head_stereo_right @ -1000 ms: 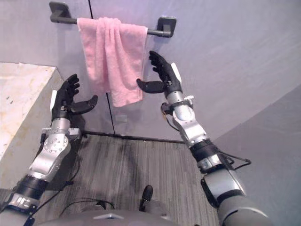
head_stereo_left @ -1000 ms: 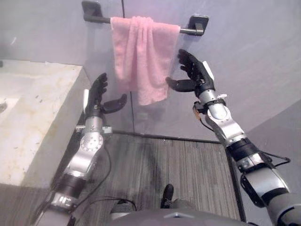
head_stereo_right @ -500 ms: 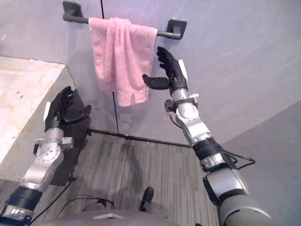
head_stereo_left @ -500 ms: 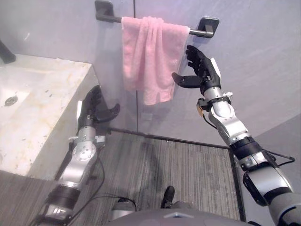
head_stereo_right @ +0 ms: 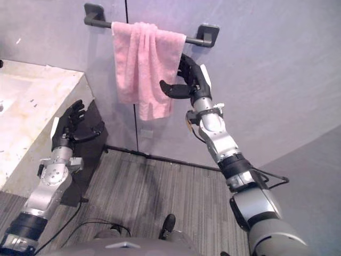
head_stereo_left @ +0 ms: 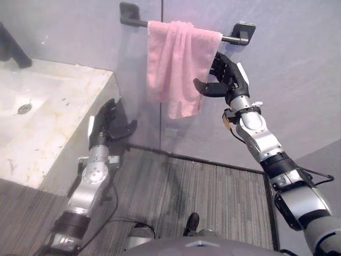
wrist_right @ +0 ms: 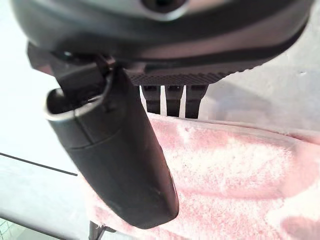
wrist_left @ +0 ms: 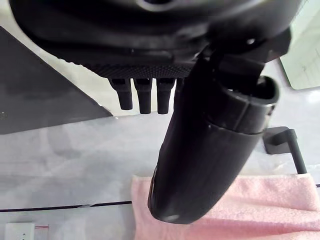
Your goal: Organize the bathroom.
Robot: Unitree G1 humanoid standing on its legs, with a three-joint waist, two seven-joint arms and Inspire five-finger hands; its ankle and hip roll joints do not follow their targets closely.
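Observation:
A pink towel (head_stereo_left: pixel 178 64) hangs folded over a dark towel bar (head_stereo_left: pixel 235 38) on the grey wall. My right hand (head_stereo_left: pixel 229 81) is raised at the towel's right edge, just under the bar. It is open, the fingers reaching the cloth's edge and the thumb held out in front of it. In the right wrist view the towel (wrist_right: pixel 240 170) lies just past the straight fingers. My left hand (head_stereo_left: pixel 106 120) hangs lower, beside the counter's corner and left of the towel, open and holding nothing. The left wrist view shows the towel (wrist_left: pixel 240 210) beyond the thumb.
A pale stone counter (head_stereo_left: pixel 53 122) with a sink drain (head_stereo_left: pixel 24 108) and a dark tap (head_stereo_left: pixel 10 50) stands at the left. A small white outlet (head_stereo_right: pixel 147 132) sits on the wall below the towel. Striped grey flooring (head_stereo_left: pixel 202 186) lies below.
The camera has shifted. My right hand has closed in on the towel's right edge under the bar. My left hand has dropped lower beside the counter.

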